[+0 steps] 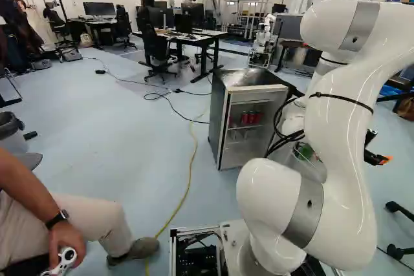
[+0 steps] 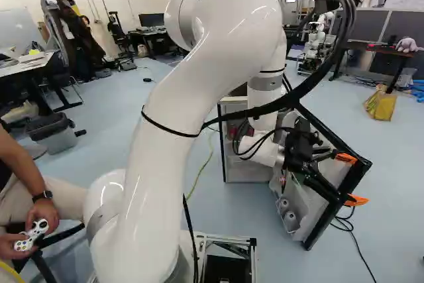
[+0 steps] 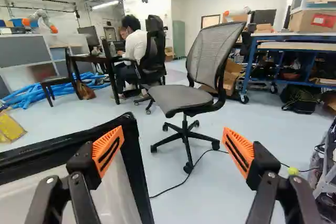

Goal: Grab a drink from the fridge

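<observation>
The red cans (image 1: 251,117) stand inside the fridge (image 1: 249,78), right of centre in the left base view. A full can is probably quite heavy, smooth, dentable; better grip gently around its middle. The claw (image 3: 173,141) is open, holding nothing.

We can't read any text, brand, number or sign in any view. Wrist view: red label (image 3: 323,21) on the far right box (image 3: 300,22), print too small for us. Left base view: red cans (image 1: 252,117) in the fridge (image 1: 218,113), we can't make out any print. Right base view: papers (image 2: 32,59) on the left desk (image 2: 14,69), too small for us to read.
</observation>
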Robot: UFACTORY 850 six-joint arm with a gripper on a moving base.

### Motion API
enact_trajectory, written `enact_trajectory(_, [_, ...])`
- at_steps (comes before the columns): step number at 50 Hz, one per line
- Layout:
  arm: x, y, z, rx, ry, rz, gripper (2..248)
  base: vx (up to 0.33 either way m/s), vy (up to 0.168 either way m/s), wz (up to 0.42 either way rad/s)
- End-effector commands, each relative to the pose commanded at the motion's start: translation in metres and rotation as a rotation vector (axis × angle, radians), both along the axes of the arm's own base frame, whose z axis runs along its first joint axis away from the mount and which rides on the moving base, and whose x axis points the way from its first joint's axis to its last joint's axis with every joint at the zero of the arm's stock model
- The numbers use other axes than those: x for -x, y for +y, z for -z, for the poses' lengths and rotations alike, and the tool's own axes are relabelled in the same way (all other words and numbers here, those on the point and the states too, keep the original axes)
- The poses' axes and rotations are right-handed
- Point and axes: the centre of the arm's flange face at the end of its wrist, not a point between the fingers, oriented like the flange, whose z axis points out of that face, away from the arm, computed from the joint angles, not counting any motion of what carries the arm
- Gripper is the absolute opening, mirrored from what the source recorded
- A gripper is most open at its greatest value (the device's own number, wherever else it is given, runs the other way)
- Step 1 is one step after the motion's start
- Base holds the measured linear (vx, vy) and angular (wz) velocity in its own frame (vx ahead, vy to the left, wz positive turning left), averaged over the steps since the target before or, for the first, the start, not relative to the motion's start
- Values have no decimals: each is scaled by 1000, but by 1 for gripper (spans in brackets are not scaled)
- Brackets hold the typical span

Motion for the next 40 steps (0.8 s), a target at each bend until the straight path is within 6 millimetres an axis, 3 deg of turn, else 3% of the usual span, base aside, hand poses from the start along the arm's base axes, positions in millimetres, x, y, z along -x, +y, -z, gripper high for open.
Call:
enact_trajectory(19, [17, 21, -3, -23, 28, -33, 247, 0, 0, 0])
enact_trajectory(40, [33, 59, -9, -60, 74, -247, 247, 0, 0, 0])
